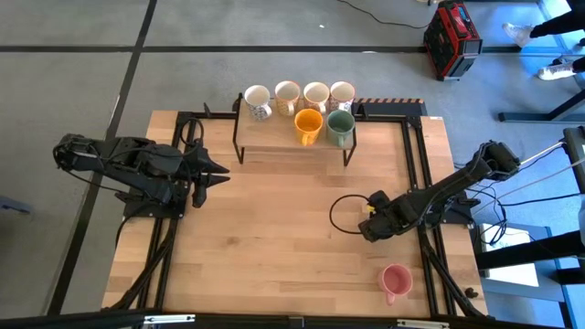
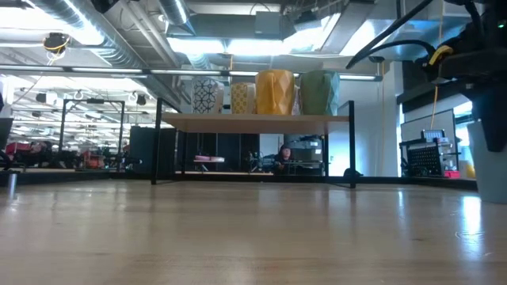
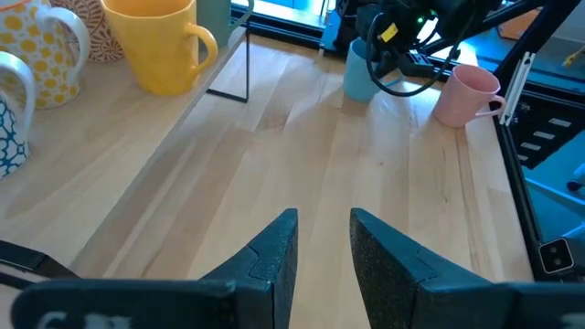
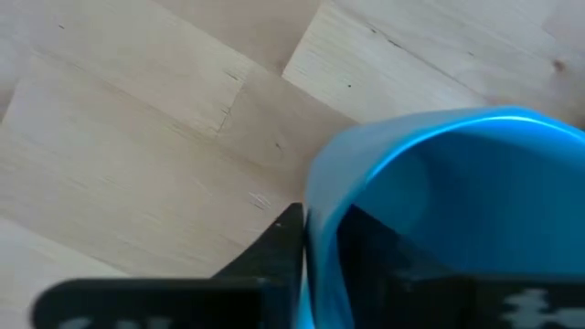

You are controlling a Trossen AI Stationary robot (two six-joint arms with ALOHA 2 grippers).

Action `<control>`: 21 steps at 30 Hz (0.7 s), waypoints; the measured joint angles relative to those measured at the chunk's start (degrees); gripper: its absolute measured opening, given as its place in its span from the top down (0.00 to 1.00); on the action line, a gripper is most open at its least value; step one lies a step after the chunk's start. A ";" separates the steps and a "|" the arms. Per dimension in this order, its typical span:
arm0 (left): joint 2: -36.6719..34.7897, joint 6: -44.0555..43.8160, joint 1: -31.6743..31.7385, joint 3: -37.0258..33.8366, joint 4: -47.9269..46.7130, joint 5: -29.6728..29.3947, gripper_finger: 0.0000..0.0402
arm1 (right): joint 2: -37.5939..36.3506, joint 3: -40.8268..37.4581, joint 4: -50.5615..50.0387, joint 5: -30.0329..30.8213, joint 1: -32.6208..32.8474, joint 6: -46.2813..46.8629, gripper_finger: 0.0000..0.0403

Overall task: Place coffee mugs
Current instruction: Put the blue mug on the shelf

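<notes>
Right gripper (image 4: pixel 306 256) pinching blue mug (image 4: pixel 439 210) wall, finger either side of rim, near desk's right edge, likely for lifting to shelf (image 1: pixel 292 151). Left gripper (image 3: pixel 324 251) idle, half-open.

A robotics lab or industrial workshop is indicated — exposed silver ceiling ducts (image 2: pixel 95 32), a grey concrete floor (image 1: pixel 73 82), a red equipment case (image 1: pixel 452 38) and monitor-laden workstations (image 2: pixel 428 158) are seen beyond the pale wooden counter (image 1: pixel 274 238).

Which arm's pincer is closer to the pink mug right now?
Right. The right pincer is just up the table from the pink mug; the left pincer sits far across the table.
</notes>
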 joint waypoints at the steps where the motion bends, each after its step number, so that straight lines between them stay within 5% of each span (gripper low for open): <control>1: 0.02 -0.02 0.00 0.00 0.00 0.00 0.76 | 0.00 0.00 -0.01 0.02 0.00 -0.01 0.87; 6: 0.02 0.22 0.00 0.00 0.00 0.00 0.76 | 0.00 0.00 1.30 0.00 0.00 -2.03 0.97; 21: 0.00 0.44 0.00 0.00 -0.07 0.01 0.76 | 3.52 9.91 8.75 6.99 -0.92 -14.33 0.98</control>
